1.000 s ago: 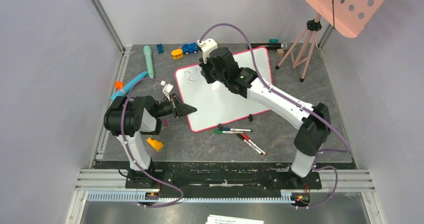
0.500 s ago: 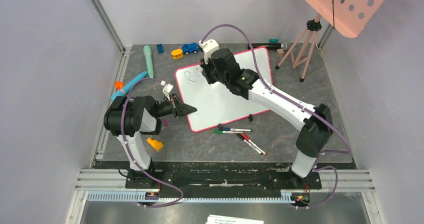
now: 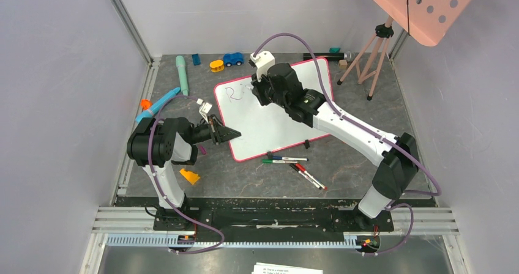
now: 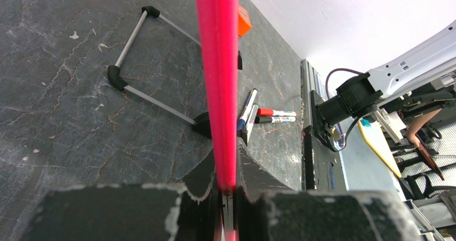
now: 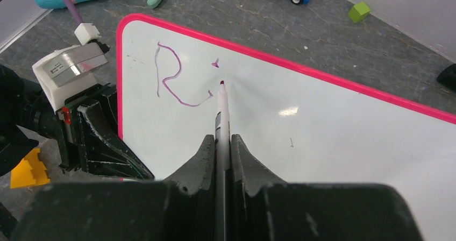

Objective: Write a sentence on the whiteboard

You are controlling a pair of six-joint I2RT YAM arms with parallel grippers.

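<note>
Occupying the middle of the dark stone-patterned tabletop (image 3: 343, 158), the large white pink-rimmed whiteboard (image 3: 275, 124) has its left edge pinched by the left gripper (image 3: 234, 134). The right gripper (image 5: 223, 144) clamps a slim grey marker (image 5: 222, 109), its tip beside the thin purple handwritten sentence (image 5: 171, 79), only an "R" and a dot near the board's far-left corner.

Robot lab cell: grey walls (image 3: 55, 103), aluminium rails (image 3: 122, 216)

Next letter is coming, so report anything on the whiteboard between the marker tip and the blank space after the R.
A small purple dot: past it, the R and the marker in the right gripper, the whiteboard lies nearly bare.
</note>
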